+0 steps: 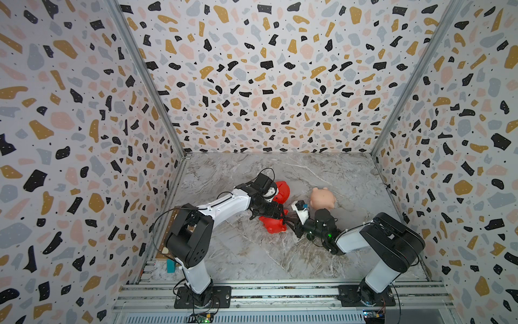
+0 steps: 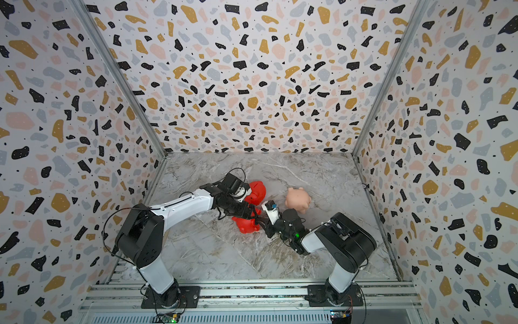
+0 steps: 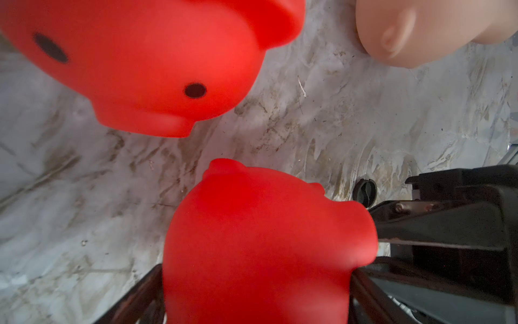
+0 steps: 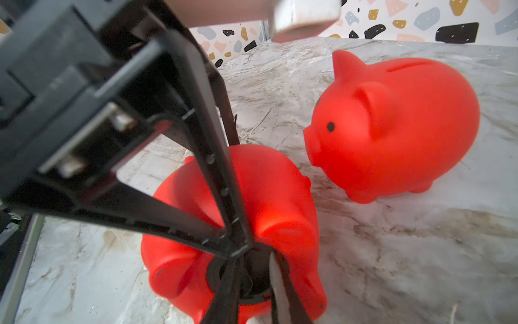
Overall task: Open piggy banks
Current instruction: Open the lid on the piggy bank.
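Note:
A red piggy bank (image 1: 273,226) lies on its side near the middle of the marble table (image 1: 252,252). My left gripper (image 3: 256,294) is shut on its body (image 3: 266,238), one finger on each flank. My right gripper (image 4: 253,283) reaches in from the right, its fingers (image 4: 277,280) slightly apart at the black plug (image 4: 258,269) set in that pig's belly (image 4: 280,202). A second red piggy bank (image 4: 392,126) stands upright just behind (image 1: 283,190), facing the held one. The peach-pink piggy bank (image 1: 322,197) stands upright to the right, partly behind my right wrist.
In the left wrist view a loose small black plug (image 3: 364,192) lies on the marble beside the held pig. A teal block (image 1: 170,265) sits at the front left edge. Patterned walls (image 1: 84,140) close in the left, back and right sides.

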`<state>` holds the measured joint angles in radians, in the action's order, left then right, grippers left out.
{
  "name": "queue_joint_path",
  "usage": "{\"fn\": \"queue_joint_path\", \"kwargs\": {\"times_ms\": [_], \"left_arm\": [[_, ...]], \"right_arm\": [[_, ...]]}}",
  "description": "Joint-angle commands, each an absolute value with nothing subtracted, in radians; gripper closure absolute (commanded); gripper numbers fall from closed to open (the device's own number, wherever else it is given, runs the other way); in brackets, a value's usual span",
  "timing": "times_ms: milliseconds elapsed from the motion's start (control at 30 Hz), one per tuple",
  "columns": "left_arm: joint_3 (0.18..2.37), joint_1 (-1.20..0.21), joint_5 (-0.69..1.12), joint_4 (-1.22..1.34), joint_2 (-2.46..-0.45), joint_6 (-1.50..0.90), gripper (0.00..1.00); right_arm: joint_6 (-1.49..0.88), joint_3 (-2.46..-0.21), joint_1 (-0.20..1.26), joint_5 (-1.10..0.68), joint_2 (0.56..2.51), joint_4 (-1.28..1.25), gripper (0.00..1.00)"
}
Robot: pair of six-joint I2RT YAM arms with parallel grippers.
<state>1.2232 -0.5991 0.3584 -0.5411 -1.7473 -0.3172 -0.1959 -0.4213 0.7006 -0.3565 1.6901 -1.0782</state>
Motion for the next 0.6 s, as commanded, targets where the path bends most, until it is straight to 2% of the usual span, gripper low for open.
{"fn": "queue_joint_path", "kwargs": {"times_ms": [0,67,400,467,533,567], "left_arm": [[1.194,-0.618,0.420,-0.545,-1.776,-0.298,0.11],[1.197,-0.618,0.422,-0.543,-1.780,-0.298,0.11],[1.200,-0.617,0.417,-0.552,-1.780,-0.290,0.11],[1.203,-0.618,0.420,-0.551,-1.781,-0.290,0.11],[1.206,-0.616,0.420,-0.555,-1.781,-0.289,0.11],[1.206,-0.617,0.420,-0.557,-1.782,-0.288,0.11]], "right_arm": [[-0.183,-0.469,0.731,-0.350,1.712,-1.090,0.81],[-0.182,-0.475,0.736,-0.354,1.725,-1.090,0.83],[-0.183,-0.479,0.736,-0.363,1.769,-1.100,0.82],[-0.172,-0.479,0.736,-0.359,1.778,-1.122,0.86],[-0.146,-0.485,0.736,-0.355,1.780,-1.125,0.99],[-0.128,-0.486,0.739,-0.350,1.778,-1.126,1.00]]}}
